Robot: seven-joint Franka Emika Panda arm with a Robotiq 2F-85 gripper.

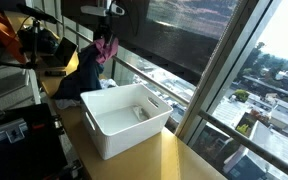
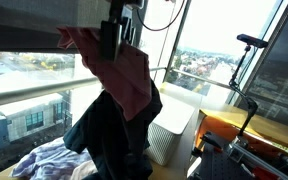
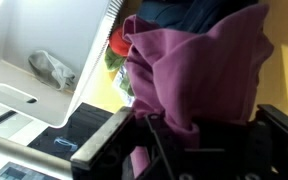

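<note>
My gripper (image 1: pixel 108 36) is shut on a pink cloth (image 1: pixel 106 50) and holds it up in the air with a dark cloth hanging below it. In an exterior view the pink cloth (image 2: pixel 124 75) hangs down from the gripper (image 2: pixel 114 38) over the dark cloth (image 2: pixel 109 135). In the wrist view the pink cloth (image 3: pixel 199 65) fills the middle, pinched between the fingers (image 3: pixel 174 125). A white plastic bin (image 1: pixel 124 120) stands next to the cloths, with a small grey crumpled item (image 3: pixel 52 68) inside it.
The things stand on a wooden table (image 1: pixel 184 160) beside a large window. A light striped cloth (image 2: pixel 44 160) lies by the dark cloth. Camera stands and dark gear (image 1: pixel 24 50) are at the back. The bin (image 2: pixel 169 135) shows beyond the dark cloth.
</note>
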